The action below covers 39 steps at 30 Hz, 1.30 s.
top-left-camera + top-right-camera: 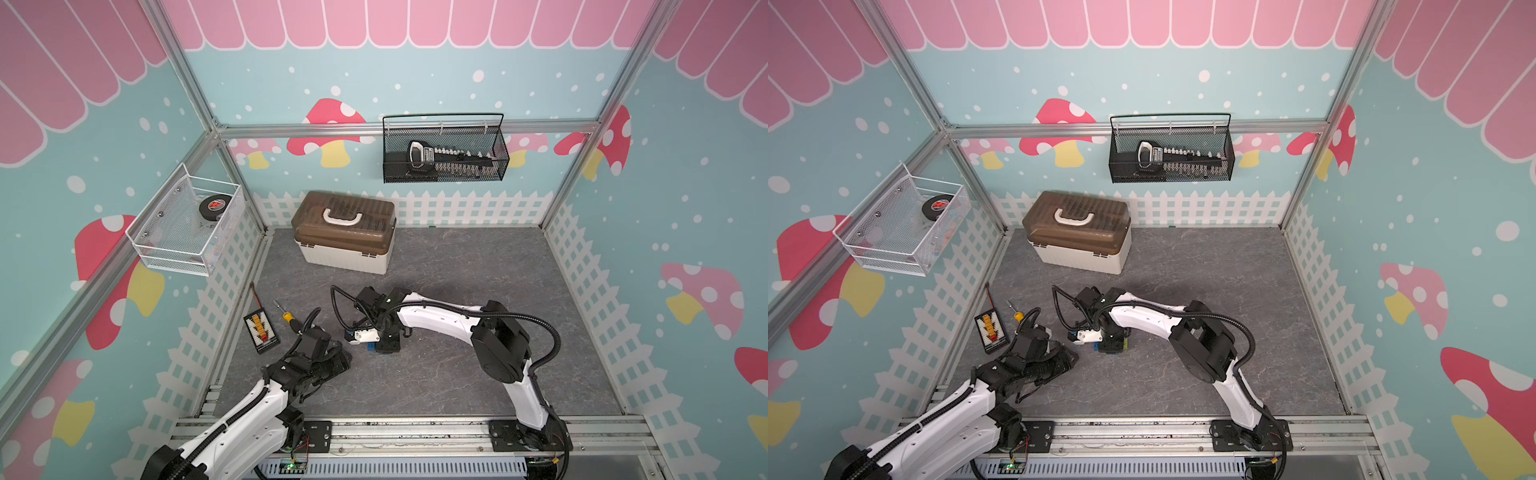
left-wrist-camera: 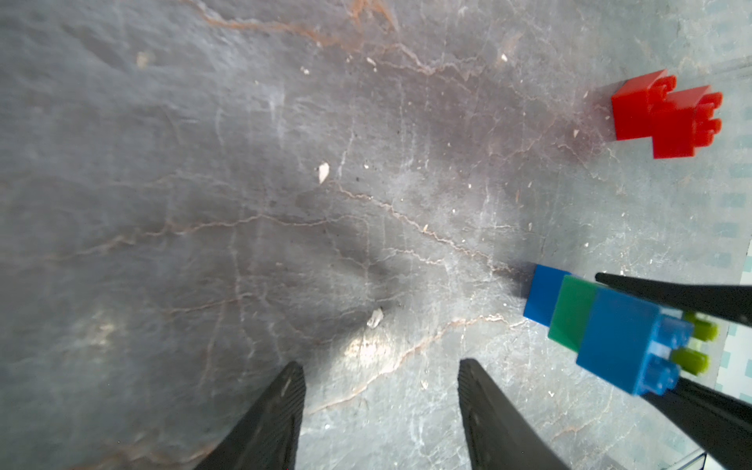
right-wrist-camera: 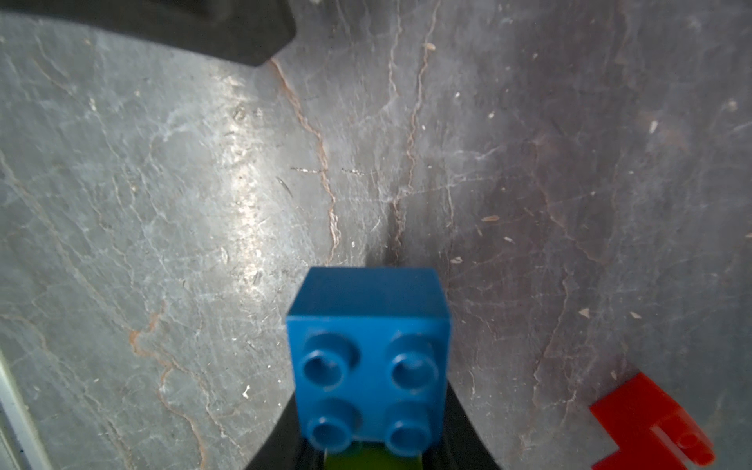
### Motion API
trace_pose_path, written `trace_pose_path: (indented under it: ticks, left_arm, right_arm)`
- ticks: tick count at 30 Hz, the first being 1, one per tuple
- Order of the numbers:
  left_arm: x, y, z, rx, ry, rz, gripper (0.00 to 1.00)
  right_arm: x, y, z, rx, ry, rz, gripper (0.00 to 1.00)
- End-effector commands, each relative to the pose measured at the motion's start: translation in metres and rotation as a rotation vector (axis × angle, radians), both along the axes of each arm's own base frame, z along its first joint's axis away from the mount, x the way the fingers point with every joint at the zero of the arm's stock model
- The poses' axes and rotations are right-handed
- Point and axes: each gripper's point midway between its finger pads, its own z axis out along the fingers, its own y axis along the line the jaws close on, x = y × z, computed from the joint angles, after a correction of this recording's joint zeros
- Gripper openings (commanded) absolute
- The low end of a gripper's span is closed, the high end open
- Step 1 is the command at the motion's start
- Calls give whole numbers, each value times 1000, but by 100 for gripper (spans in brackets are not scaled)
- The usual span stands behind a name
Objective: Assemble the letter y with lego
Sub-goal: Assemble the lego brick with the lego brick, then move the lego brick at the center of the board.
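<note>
Item, right claw (image 2: 635, 331): I am clamping it on the part-built y (image 3: 368, 354), which is showing blue, green and blue bricks with lime studs peeping behind. I am holding it low over the bench (image 1: 457, 291), toward the left front; whether the far blue brick is touching the bench I cannot tell. Item, left claw (image 2: 382, 366): I am holding it apart and empty, near the y. Item, red pair (image 2: 663, 116): two bricks joined at an offset, lying on their side apart from the y, studs pointing sideways. Hazards, as I am judging them: the y is lacking its red stem, and the reds are lying the wrong way for pressing on, so a push may skid them across the smooth bench rather than seat them. My grip is bearing on one end only, so a crooked press may lever the green joint open. The left claw, closing in, may knock the y askew. Containers: toolbox (image 1: 343, 237) at the back, lid down, contents unclear through the tinted lid; black mesh basket (image 1: 496, 153) on the rear wall, carrying a saw-like tool (image 1: 440, 160); white wire basket (image 1: 178, 253) on the left wall, carrying a black roll (image 1: 215, 204). Loose stock: screwdriver (image 1: 286, 316) and small black board (image 1: 261, 330) at the bench's left edge, neither wanted.
</note>
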Motion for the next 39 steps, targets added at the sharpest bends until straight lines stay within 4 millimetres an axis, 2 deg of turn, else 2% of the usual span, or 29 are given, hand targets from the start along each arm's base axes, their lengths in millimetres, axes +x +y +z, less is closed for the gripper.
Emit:
trace_pose_path:
  ticks: [1, 10, 18, 25, 30, 33, 39]
  left_arm:
    - [-8, 9, -10, 36, 37, 13, 62]
    - [-8, 9, -10, 36, 39, 11, 62]
    - [-9, 9, -11, 38, 41, 12, 62]
    - [-9, 9, -12, 38, 41, 14, 62]
    - [-8, 8, -12, 37, 45, 7, 62]
    - [-7, 6, -9, 34, 39, -5, 62]
    - [1, 2, 0, 38, 21, -28, 62]
  right_arm:
    - [-26, -36, -58, -205, 120, -20, 20]
    - [-18, -48, -60, -230, 53, -21, 19]
    - [-13, -43, -54, -188, 14, -28, 18]
    - [-18, -44, -65, -201, 39, -41, 17]
    - [-12, -44, -55, -178, 32, -101, 17]
    - [-5, -52, -42, -145, 32, -186, 16]
    - [6, -90, -28, -140, -17, -332, 16]
